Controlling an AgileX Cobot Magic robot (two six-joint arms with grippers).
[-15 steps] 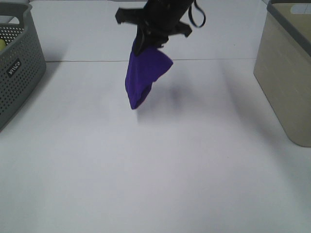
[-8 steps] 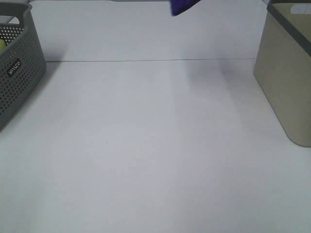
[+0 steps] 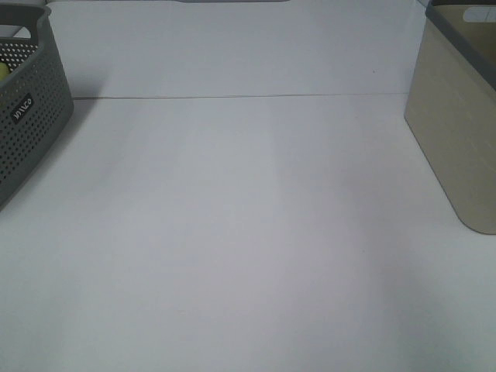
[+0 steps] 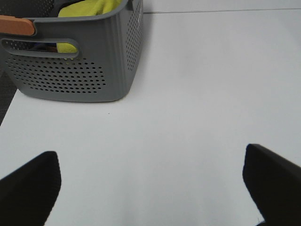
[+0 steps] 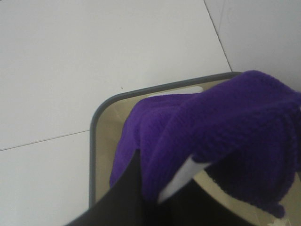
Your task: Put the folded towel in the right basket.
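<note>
The folded towel is purple knit cloth. My right gripper is shut on it and holds it in the air over the open top of the right basket, a beige bin with a grey rim. In the exterior high view that basket stands at the right edge, and the towel and both grippers are out of view. My left gripper is open and empty above bare table, a little way from the grey perforated left basket.
The left basket stands at the left edge of the table and holds a yellow cloth. An orange strip lies on its rim. A thin seam line crosses the white table.
My right gripper has carried the purple towel up and to the right, out of the exterior high view. The table below shows nothing between the baskets now.
</note>
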